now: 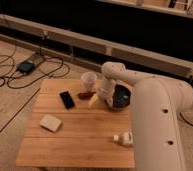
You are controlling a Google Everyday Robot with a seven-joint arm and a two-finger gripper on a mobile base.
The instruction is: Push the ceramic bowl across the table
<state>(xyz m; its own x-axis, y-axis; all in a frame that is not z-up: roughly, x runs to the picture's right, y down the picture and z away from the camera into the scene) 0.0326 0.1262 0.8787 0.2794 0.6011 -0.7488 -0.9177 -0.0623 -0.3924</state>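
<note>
Nothing written can be read anywhere in the view: no letters, labels, brands, numbers or signs. The pincer (108, 102), just right of the frame's centre at the left rim of the ceramic bowl (124, 96), shows no legible mark. Neither do the white cup (88, 80), the black flat object (66, 99), the pale block (50, 122), the white bottle (124, 139) or the table (85, 137).

The white arm (155, 115) arches in from the right of the frame, and its gripper (108, 101) is low at the left edge of the ceramic bowl (123, 96), toward the upper right of the table (75, 145). A white cup (88, 80) and a black phone (66, 99) are left of it. A pale block (50, 122) lies lower left and a small white bottle (123, 139) lower right.
</note>
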